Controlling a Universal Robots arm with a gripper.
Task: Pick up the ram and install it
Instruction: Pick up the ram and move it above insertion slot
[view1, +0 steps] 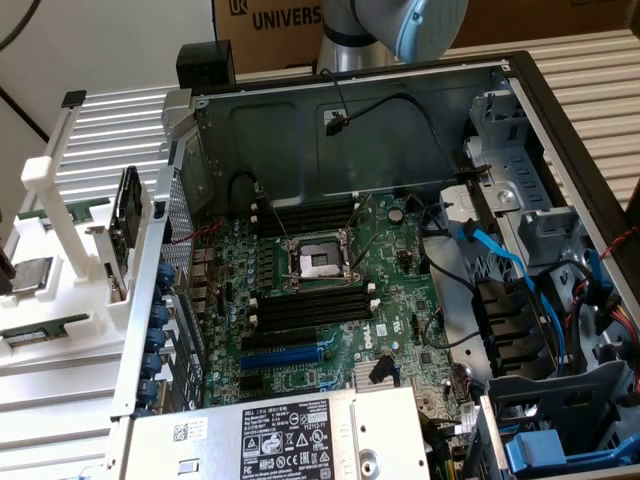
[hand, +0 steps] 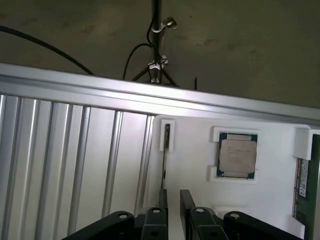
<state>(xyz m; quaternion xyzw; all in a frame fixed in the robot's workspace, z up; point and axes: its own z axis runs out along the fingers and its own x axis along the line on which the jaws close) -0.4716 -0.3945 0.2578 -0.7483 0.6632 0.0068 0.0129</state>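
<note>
The gripper (hand: 175, 197) stood with fingers (hand: 186, 205) apart, holding nothing, over the white holder (hand: 195, 170). The ram (hand: 306, 185) lay in it, just beyond the fingertips, nearly in line with the left finger; closing there risked missing it. A box (view1: 290, 20) read "UNIVERS"; the power supply label (view1: 285, 435) seemingly "DELL".

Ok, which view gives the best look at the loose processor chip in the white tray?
The wrist view: the processor chip faces the camera squarely, whole, seated in a recess of the white tray. The exterior view shows what seems to be the same chip as a slanted silvery patch at its far left.
</note>
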